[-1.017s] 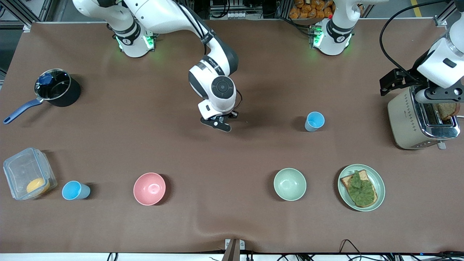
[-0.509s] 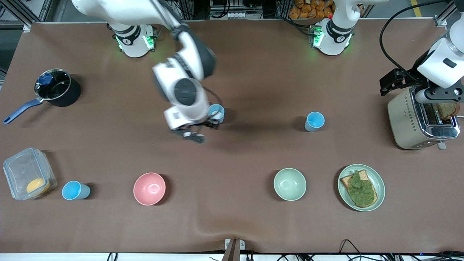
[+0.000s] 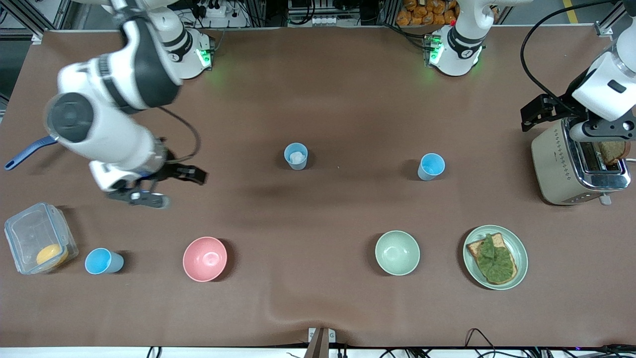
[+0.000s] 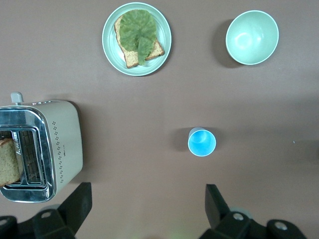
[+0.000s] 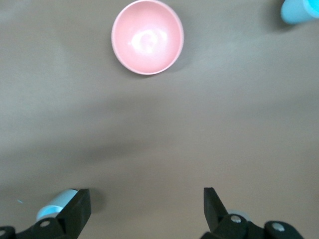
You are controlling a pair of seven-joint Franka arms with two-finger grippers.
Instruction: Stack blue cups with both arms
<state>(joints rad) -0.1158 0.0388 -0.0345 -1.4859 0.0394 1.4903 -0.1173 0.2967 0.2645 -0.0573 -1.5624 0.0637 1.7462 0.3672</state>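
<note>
At the right arm's end of the desk [image 3: 318,308] a clear box [image 3: 39,238] holds something yellow, and just beside it stands the box-side cup [image 3: 102,261], bright blue, upright and alone. My right pincer [image 3: 166,186] hangs over bare desk there, spread wide and pinching nothing; its wrist view shows both fingers [image 5: 75,209] apart with only brown desk between them. The pink bowl [image 3: 204,258] sits near the front camera, in the same row as the box-side cup. Around mid-desk, farther from that camera, the grey-blue cup [image 3: 296,156] stands upright with a white bit inside. Well apart from it, toward the left arm's end, the sky-blue cup [image 3: 431,166] stands upright and empty. Nearer the camera than that cup are the green bowl [image 3: 397,252] and a plate [image 3: 519,248] carrying toast under a green leaf. My left arm waits with its pincer [image 4: 145,206] spread and empty over the desk beside the toaster [image 3: 561,164].
</note>
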